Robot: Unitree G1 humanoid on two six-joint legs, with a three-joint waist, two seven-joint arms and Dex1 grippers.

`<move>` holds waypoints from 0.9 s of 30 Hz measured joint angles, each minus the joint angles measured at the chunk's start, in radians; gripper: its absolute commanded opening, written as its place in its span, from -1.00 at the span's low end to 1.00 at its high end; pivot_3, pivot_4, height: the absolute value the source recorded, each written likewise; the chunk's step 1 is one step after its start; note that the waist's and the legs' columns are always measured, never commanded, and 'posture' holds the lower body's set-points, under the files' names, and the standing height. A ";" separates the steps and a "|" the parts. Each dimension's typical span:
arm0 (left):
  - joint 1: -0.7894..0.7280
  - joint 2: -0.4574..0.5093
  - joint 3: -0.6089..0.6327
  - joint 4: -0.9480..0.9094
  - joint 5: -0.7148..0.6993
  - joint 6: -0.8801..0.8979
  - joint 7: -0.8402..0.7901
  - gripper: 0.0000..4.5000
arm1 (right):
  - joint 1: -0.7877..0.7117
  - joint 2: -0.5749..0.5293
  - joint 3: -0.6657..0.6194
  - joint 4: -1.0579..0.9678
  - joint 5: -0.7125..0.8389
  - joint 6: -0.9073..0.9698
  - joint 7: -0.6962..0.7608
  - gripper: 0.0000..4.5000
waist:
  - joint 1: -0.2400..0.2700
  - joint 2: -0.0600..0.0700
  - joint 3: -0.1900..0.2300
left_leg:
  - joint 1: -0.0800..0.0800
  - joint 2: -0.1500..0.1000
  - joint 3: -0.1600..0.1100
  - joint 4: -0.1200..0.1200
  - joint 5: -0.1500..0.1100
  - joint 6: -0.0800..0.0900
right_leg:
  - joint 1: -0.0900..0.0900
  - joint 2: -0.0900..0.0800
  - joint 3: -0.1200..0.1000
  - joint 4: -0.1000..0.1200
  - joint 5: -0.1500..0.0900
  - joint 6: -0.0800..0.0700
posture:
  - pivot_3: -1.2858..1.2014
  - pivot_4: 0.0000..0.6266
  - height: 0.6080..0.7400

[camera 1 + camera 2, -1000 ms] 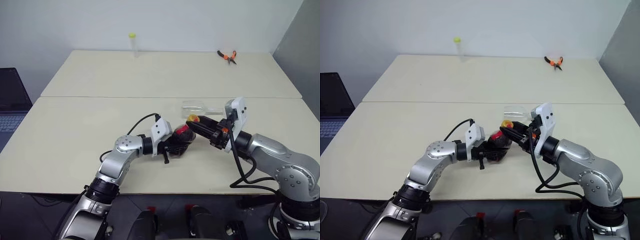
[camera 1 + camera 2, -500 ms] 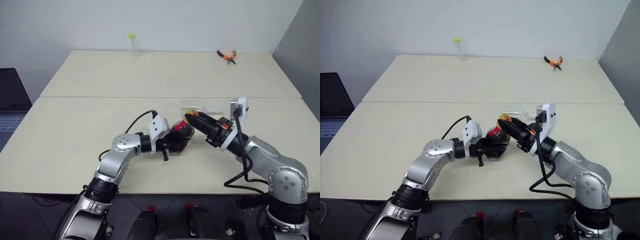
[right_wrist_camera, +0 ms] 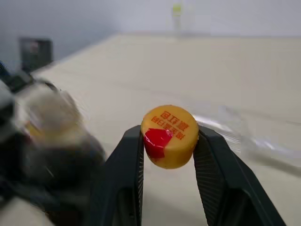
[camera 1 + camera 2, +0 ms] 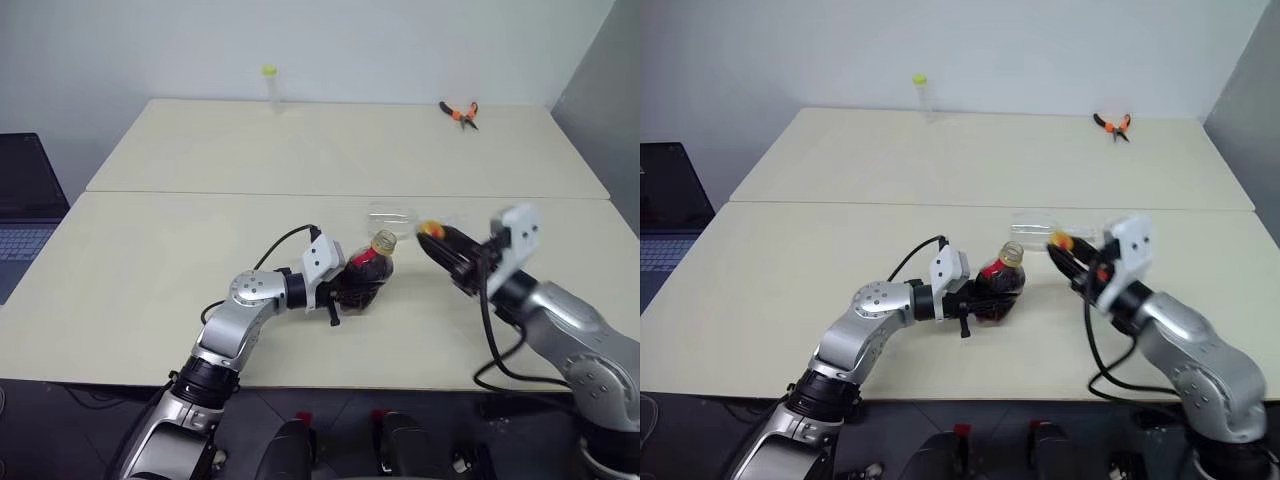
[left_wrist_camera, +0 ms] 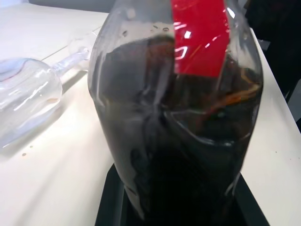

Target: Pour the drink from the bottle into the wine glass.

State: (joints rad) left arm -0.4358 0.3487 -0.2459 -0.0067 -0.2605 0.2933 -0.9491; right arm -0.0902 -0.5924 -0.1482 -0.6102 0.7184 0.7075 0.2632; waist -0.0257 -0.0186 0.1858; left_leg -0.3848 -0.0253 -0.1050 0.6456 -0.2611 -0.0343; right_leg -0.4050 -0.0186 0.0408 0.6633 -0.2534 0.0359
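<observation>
One bottle stands near the middle of the frame, uncapped, dark drink inside. We see the left gripper clamped on its belly, forearm reaching in level from the lower left. Our right gripper, at centre right, pinches the yellow cap. Behind them the wine glass lies on its side on the table.

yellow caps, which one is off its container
The yellow cap pinched in the right gripper, away from the open bottle. The other cap sits on the thin tube at the table's far edge.
</observation>
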 measured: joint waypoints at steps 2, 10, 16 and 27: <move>0.000 -0.004 0.005 0.004 0.001 -0.001 0.011 -0.70 | 0.091 -0.022 -0.027 0.029 -0.054 -0.053 0.048 -0.47 | 0.000 0.000 0.000 | 0.000 0.000 0.001 0.000 0.000 0.000 | 0.000 0.000 0.001 0.000 0.000 0.000 | 0.03 -0.52 1.00; -0.001 -0.039 0.016 0.009 0.001 -0.019 0.040 -0.70 | 0.200 -0.009 -0.012 0.230 -0.271 -0.219 0.099 -0.47 | -0.007 0.000 0.000 | 0.003 0.002 0.004 0.001 0.001 0.001 | 0.000 0.002 0.002 0.002 0.001 0.002 | 0.03 -0.52 1.00; -0.002 -0.039 0.017 0.013 0.001 -0.022 0.055 -0.70 | 0.221 0.033 0.014 0.316 -0.343 -0.262 0.128 -0.14 | -0.005 0.000 0.000 | 0.003 0.001 0.004 0.001 0.001 0.001 | 0.001 0.001 0.003 0.001 0.001 0.002 | 0.03 -0.52 1.00; -0.002 -0.043 0.032 0.019 0.015 -0.048 0.120 -0.70 | 0.219 0.076 -0.032 0.322 -0.299 -0.231 0.163 1.00 | -0.001 0.000 0.000 | 0.003 0.000 0.003 0.003 0.002 0.002 | 0.003 0.001 0.003 0.001 0.003 0.005 | 0.03 -0.52 1.00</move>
State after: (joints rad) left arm -0.4380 0.3057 -0.2139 0.0118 -0.2456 0.2448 -0.8289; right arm 0.1288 -0.5162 -0.1797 -0.2884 0.4195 0.4769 0.4261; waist -0.0266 -0.0185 0.1857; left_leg -0.3818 -0.0250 -0.1018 0.6488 -0.2593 -0.0318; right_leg -0.4022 -0.0179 0.0440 0.6644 -0.2504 0.0406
